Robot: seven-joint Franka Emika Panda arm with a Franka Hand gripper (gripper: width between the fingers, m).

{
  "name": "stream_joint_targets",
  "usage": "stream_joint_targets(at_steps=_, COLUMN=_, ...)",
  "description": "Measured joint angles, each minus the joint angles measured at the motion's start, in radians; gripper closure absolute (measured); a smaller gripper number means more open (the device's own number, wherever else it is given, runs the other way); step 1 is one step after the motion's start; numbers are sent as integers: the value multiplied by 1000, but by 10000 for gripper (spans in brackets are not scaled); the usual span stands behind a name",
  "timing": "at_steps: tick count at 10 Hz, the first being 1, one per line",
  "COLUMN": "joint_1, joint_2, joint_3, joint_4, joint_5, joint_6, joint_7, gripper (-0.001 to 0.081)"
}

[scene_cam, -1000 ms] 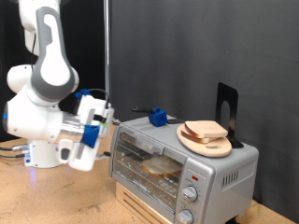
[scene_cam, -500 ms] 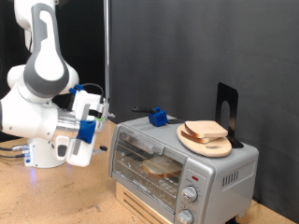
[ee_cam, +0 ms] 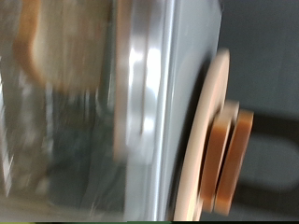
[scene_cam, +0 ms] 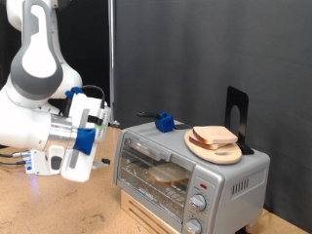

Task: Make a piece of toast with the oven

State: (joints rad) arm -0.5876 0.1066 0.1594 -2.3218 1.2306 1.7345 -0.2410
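Note:
The silver oven [scene_cam: 229,175] stands at the exterior view's lower right with its glass door [scene_cam: 151,166] shut. One piece of toast [scene_cam: 168,175] lies inside on the rack. A red light [scene_cam: 203,184] shows above the knobs [scene_cam: 198,203]. More slices [scene_cam: 214,136] lie on a round wooden plate [scene_cam: 222,154] on the oven's top. My gripper [scene_cam: 110,123] hangs in the air left of the oven, apart from the door and empty. The blurred wrist view shows the door [ee_cam: 84,121], the inside slice [ee_cam: 61,42], the plate's edge [ee_cam: 201,140] and the top slices [ee_cam: 234,159]; no fingers show there.
A blue object [scene_cam: 166,122] and a black stand [scene_cam: 237,107] sit on the oven's top. The oven rests on a wooden box [scene_cam: 146,213] on a wooden table [scene_cam: 58,210]. A black curtain hangs behind. The arm's white body fills the left side.
My arm has drawn back from the oven's door toward the exterior view's left and risen a little. The oven and the slices have not moved.

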Motion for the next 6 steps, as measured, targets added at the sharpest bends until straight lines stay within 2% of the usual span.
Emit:
stream_joint_targets(at_steps=1, joint_1=0, joint_2=28, joint_3=1, joint_4=24, joint_5=29, joint_6=14, joint_7=0, gripper=-2)
stream_joint_targets(at_steps=3, joint_1=0, joint_2=30, joint_3=1, joint_4=21, joint_5=-2, joint_6=3, joint_7=0, gripper=-2)
stream_joint_targets(at_steps=4, joint_1=2, joint_2=40, joint_3=3, joint_4=29, joint_5=5, joint_6=27, joint_7=6, gripper=-2)
stream_joint_targets(at_steps=6, joint_1=11, joint_2=97, joint_3=20, joint_4=79, joint_5=84, joint_6=105, joint_7=23, gripper=-2)
